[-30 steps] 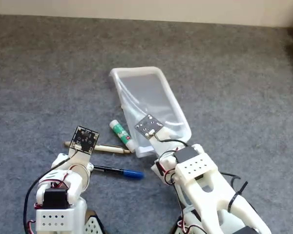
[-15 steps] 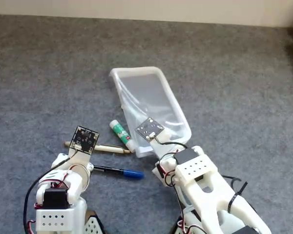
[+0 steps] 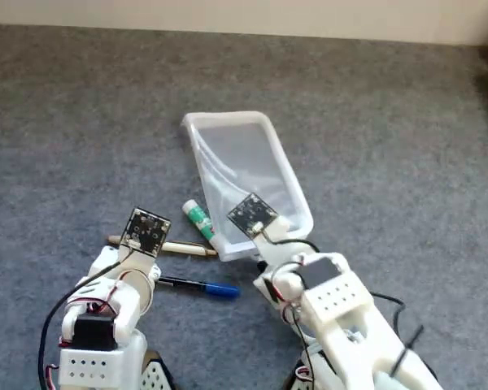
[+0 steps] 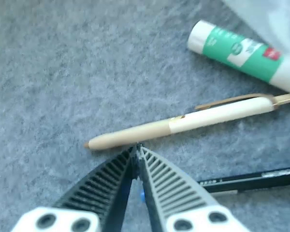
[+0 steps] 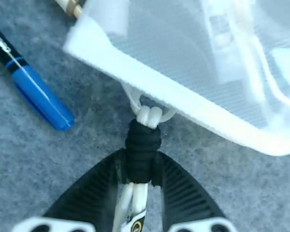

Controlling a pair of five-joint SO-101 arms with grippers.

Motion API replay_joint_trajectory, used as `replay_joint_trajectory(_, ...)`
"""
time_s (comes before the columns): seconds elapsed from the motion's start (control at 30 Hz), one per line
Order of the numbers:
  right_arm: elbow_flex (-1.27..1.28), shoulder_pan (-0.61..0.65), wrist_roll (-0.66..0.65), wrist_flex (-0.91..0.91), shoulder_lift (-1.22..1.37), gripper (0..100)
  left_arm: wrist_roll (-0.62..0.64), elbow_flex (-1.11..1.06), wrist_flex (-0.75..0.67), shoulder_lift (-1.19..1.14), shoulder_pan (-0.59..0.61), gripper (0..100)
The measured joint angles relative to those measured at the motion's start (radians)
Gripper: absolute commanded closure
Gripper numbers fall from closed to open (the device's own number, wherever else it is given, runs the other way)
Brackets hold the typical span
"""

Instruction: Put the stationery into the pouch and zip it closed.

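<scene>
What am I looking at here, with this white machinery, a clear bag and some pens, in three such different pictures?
These are two small robot arms, each ending in a two-fingered gripper. The wide picture comes from a fixed camera looking down; the two close-ups come from cameras on the arms' wrists. On the grey surface lie a translucent pouch, a green and white glue stick, a beige pen and a black pen with a blue cap. The left gripper is shut and empty, its tips right at the beige pen. The right gripper is shut on the black pull cord at the pouch's edge.
</scene>
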State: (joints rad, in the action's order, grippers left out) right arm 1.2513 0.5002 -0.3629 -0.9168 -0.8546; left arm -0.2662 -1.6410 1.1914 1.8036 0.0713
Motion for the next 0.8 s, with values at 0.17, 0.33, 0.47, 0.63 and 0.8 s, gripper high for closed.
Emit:
replay_joint_trajectory(0.17, 0.089, 0.000, 0.000, -0.002, -0.238, 99.3, 0.000, 0.058, 0.000, 0.000, -0.115, 94)
replay_joint_trajectory(0.33, 0.121, 0.000, 0.002, -0.054, -0.446, 99.3, 0.020, 0.089, 0.000, 0.000, -0.226, 77)
replay_joint_trajectory(0.47, 0.126, 0.000, 0.048, -0.072, -0.572, 99.3, 0.175, 0.109, -0.006, 0.000, -0.238, 73)
replay_joint_trajectory(0.63, 0.184, 0.000, 0.061, -0.072, -0.686, 99.3, 0.239, 0.117, -0.006, 0.000, -0.239, 74)
replay_joint_trajectory(0.8, 0.218, 0.000, 0.063, -0.072, -0.783, 99.3, 0.296, 0.117, -0.006, 0.000, -0.322, 74)
